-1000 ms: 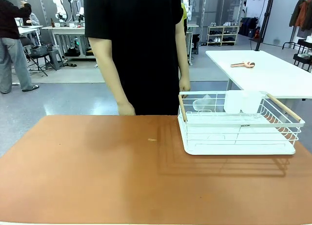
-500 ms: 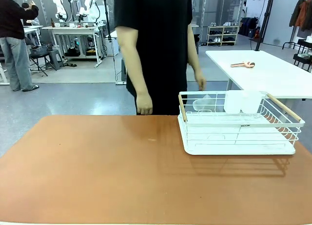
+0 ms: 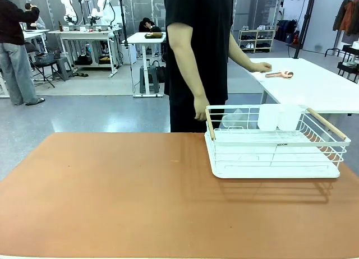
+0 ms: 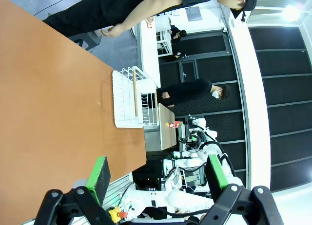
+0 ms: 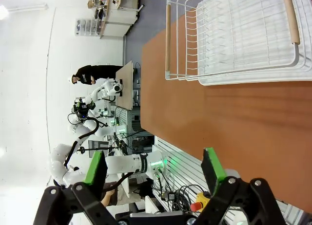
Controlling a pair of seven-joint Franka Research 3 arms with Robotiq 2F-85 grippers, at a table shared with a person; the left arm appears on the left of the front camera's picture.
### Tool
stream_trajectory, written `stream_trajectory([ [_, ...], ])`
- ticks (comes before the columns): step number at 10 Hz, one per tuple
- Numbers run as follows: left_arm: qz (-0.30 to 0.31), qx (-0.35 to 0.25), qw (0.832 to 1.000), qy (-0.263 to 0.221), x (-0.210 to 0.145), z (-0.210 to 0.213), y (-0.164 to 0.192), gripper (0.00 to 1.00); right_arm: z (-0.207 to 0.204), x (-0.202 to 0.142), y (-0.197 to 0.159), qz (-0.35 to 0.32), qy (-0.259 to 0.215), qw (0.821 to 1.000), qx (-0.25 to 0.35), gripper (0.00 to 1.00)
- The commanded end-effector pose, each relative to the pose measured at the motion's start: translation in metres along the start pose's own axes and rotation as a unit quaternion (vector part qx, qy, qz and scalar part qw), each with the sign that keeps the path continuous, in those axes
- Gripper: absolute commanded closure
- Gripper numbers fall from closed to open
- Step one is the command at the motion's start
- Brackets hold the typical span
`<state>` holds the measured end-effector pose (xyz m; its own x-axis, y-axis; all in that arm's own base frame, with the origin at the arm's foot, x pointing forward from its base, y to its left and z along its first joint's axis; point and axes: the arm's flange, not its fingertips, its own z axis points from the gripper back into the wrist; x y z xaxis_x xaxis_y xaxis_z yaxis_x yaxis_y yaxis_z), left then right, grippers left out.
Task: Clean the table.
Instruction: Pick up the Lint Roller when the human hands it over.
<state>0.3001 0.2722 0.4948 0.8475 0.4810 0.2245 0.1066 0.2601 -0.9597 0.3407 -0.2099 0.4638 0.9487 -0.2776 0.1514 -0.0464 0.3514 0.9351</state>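
- Currently: left gripper (image 4: 158,172) and right gripper (image 5: 153,167) both released, nothing between the fingers.
- The table (image 3: 112,192) spans the foreground, with a white wire rack (image 3: 275,172) on it at 2 o'clock.
- Person (image 3: 199,46) stands beyond the far edge, 12 o'clock.

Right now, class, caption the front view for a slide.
White wire rack on the brown table; behind, a person reaches to a white table.

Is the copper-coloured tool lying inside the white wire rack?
No, the copper-coloured tool lies on the white table behind the rack, near the person's hand.
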Motion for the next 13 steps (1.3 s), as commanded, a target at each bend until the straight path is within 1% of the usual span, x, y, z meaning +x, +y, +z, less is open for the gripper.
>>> stream_trajectory([
  [1,-0.007,-0.008,1.0,0.001,-0.0027,0.0032,-0.0025,0.0,0.0007,-0.0032,0.0022,0.01,-0.002,1.0,0.005,0.0],
  [13,-0.007,-0.008,1.0,0.001,-0.0027,0.0032,-0.0025,0.0,0.0007,-0.0032,0.0022,0.01,-0.002,1.0,0.005,0.0],
])
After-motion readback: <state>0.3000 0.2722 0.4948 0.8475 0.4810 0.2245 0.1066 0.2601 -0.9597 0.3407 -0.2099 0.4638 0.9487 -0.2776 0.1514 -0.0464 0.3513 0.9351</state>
